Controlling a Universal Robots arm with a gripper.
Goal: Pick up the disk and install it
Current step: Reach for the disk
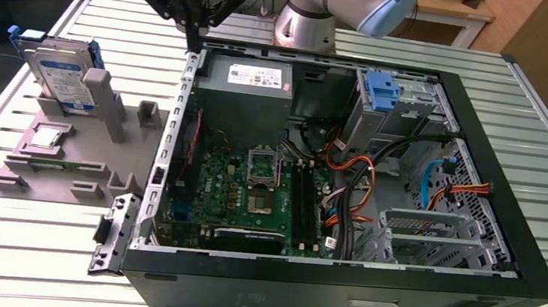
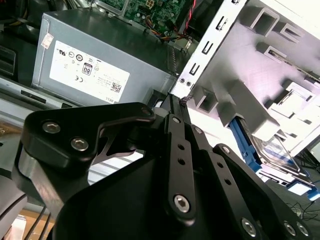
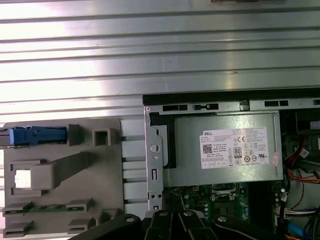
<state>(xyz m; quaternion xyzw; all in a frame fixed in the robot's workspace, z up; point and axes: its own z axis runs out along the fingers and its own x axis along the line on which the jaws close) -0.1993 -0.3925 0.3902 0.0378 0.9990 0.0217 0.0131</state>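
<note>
The claw (image 1: 196, 43) hangs pinched shut and empty over the case (image 1: 506, 244) corner. The disk (image 1: 63, 77) stands untouched in the grey holder (image 1: 61, 171), beside and below the claw. This looks like the approach step, and grasping calls for spread fingers.

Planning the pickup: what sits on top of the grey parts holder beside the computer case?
The disk stands on edge, a processor chip lies flat. The holder's slot hides the disk's lower edge.

Open computer case (image 1: 342, 281) on slatted table (image 1: 13, 249); grey fixture (image 1: 51, 177) beside; power supply (image 1: 244, 94) inside.
</note>
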